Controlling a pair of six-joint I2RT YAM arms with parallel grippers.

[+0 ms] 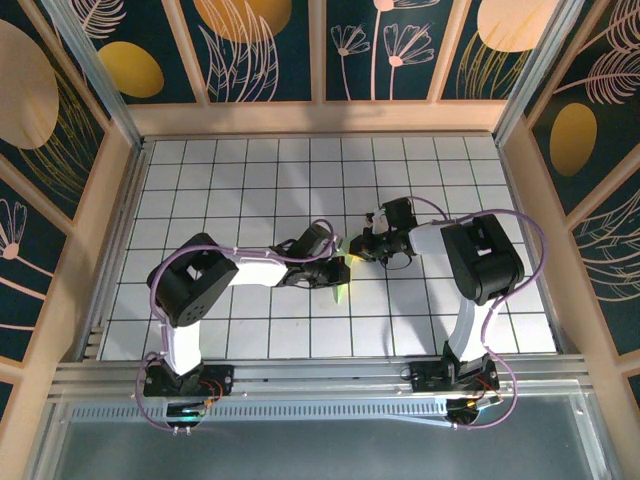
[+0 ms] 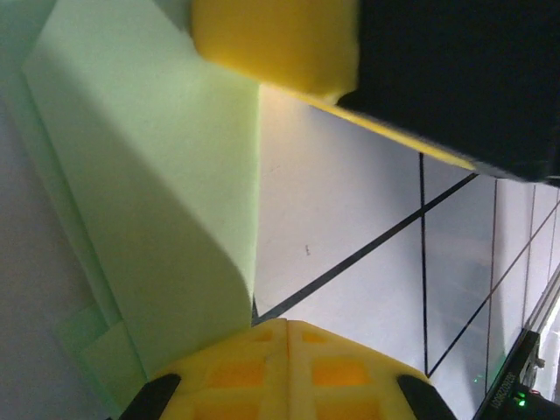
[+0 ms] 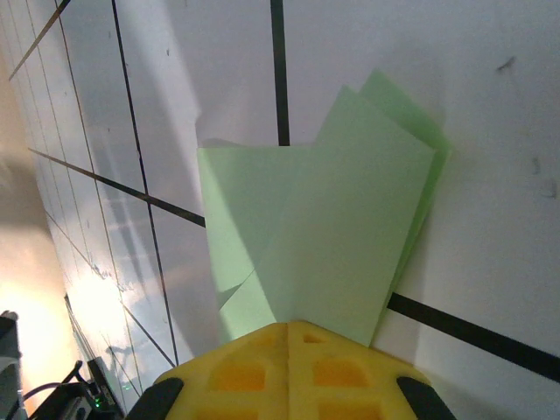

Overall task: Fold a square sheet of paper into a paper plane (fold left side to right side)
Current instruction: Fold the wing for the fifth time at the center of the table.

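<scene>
Right wrist view shows the sheet of paper (image 3: 341, 236), folded into layered flaps, lying flat on the gridded counter (image 3: 499, 114) just ahead of the right pincer (image 3: 289, 331), its yellow fingers pressed together at the paper's near edge, while the left pincer (image 2: 287, 325), likewise together, sits beside the paper's edge.

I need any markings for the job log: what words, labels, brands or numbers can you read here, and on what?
No text is legible in any view.
Black part at the table's edge: faint white lettering, too small and blurred to read.
Paper: plain green, no print.
Table: black grid lines, no marks.
</scene>
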